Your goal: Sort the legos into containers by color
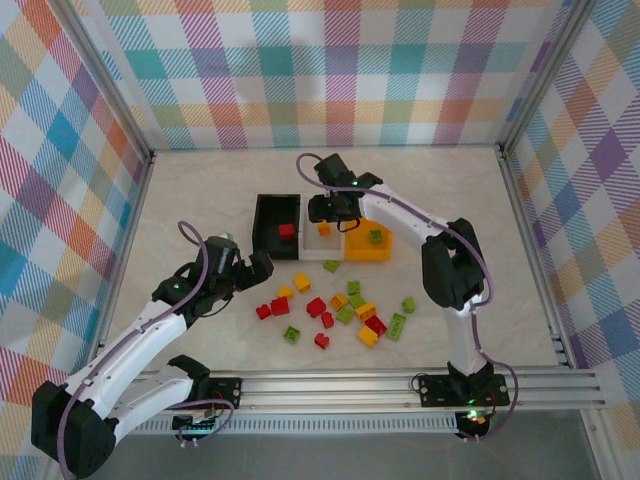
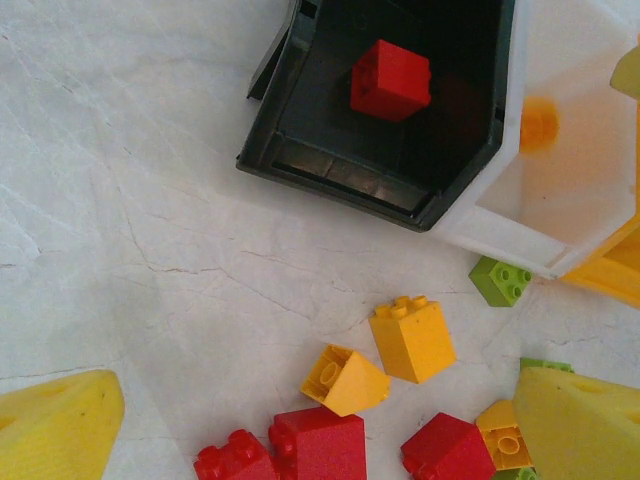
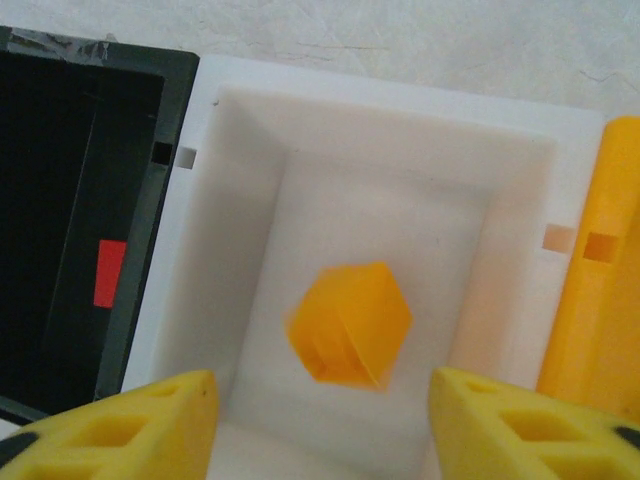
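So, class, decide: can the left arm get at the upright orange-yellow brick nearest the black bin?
Probably yes. The left gripper hangs open close by, the upright brick has nothing on top, and only a tilted brick crowds one side.

Table [image 1: 480,200]: bare along the far edge, right edge and far-left corner. Centre: black bin [image 1: 262,228], white bin [image 1: 322,254], orange-yellow bin [image 1: 384,251], touching in a row; right gripper [image 3: 322,415] hangs over the white bin. Toward the near edge: loose legos [image 1: 316,306], narrow gaps between. Left gripper [image 1: 262,268] just beside their left flank.
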Available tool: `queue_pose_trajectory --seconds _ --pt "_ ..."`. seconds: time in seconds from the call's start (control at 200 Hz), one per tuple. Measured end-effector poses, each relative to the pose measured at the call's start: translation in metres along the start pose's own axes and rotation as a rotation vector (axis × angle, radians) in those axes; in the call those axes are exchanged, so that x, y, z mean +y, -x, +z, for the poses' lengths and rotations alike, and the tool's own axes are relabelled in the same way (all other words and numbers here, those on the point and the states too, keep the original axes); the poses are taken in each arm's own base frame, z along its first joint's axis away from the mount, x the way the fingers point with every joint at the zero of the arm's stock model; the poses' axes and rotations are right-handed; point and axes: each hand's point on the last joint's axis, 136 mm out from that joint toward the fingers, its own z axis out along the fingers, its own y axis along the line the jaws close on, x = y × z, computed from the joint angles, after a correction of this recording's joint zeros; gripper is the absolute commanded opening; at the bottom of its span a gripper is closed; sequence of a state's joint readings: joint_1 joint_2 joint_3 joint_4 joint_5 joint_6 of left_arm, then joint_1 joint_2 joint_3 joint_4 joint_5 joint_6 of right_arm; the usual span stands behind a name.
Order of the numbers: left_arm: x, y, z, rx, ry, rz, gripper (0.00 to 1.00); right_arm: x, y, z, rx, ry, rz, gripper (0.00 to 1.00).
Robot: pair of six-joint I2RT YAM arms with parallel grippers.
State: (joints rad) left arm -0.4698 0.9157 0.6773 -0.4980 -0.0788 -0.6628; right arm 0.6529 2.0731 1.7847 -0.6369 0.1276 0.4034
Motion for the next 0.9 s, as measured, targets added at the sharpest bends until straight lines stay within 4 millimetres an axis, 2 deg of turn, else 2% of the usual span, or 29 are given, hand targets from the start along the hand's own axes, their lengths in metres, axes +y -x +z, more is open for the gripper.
queue_pose_trajectory --seconds 0.215,0.305,0.505,0.61,0.675,0.81,0.9 --pt "-0.001 -0.001 0.0 0.006 -0.006 0.0 1.0 0.001 0.003 -0.008 -0.019 0.006 -0.001 0.65" --pt "-0.002 -0.001 0.0 0.008 -0.008 0.001 1.0 0.0 -0.002 -0.025 -0.037 0.024 0.001 0.66" --pt "-0.004 -0.002 0.0 0.014 -0.017 0.001 1.0 -0.003 -0.022 -0.08 -0.097 0.092 0.008 0.68" --pt "-0.006 -0.003 0.0 0.024 -0.028 0.001 1.0 -0.009 -0.048 -0.097 -0.099 0.113 0.015 0.69" --pt "-0.007 -0.004 0.0 0.032 -0.031 0.002 1.0 -0.017 -0.073 -0.101 -0.074 0.114 0.018 0.69" --pt "-0.009 -0.006 0.001 0.044 -0.042 0.002 1.0 -0.04 -0.134 -0.096 0.018 0.091 0.036 0.68" --pt "-0.009 -0.006 0.001 0.047 -0.044 0.001 1.0 -0.051 -0.167 -0.087 0.089 0.07 0.044 0.69"
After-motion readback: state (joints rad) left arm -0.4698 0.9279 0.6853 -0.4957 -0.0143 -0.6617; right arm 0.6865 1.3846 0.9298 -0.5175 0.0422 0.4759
